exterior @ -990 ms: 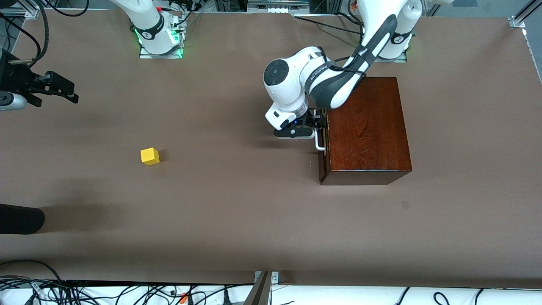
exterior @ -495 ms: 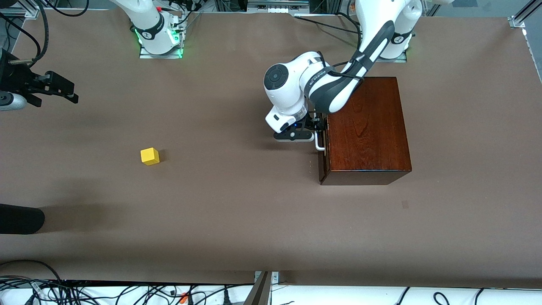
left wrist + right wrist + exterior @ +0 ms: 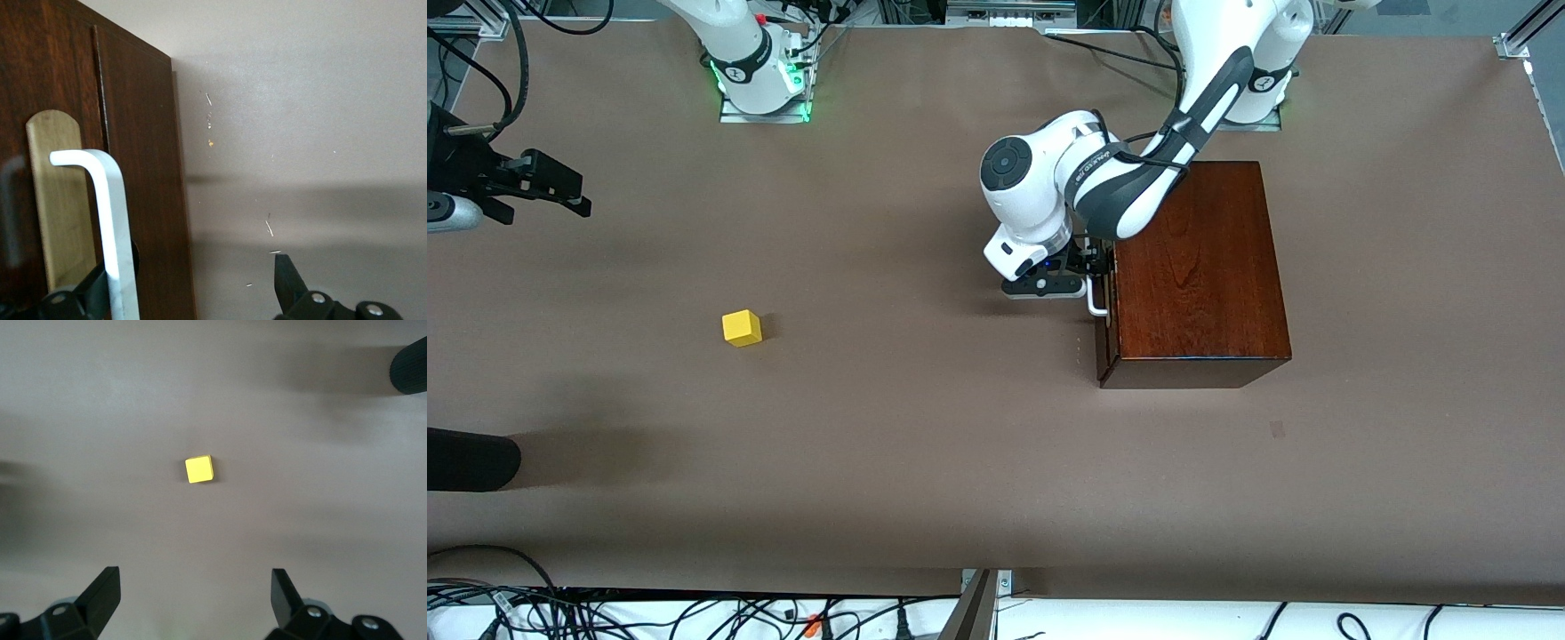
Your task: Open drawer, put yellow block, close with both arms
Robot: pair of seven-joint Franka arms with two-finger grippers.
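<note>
The right pincer (image 3: 560, 191) hangs with fingers spread wide, holding nothing, above the worktop (image 3: 925, 462) edge at the right arm's end. The yellow block (image 3: 742, 328) lies alone on the worktop. The left pincer (image 3: 1089, 267) is at the closed drawer (image 3: 1106, 333), fingers open around its white handle (image 3: 110, 220).

Even, diffuse overhead light on the matte brown surface (image 3: 925, 462). Soft shadows lie beside the yellow block (image 3: 742, 327) and under the left arm's wrist. A faint sheen marks the mahogany box (image 3: 1196, 267) top. The wrist views look paler; the white handle (image 3: 110, 220) is slightly blurred close up.
</note>
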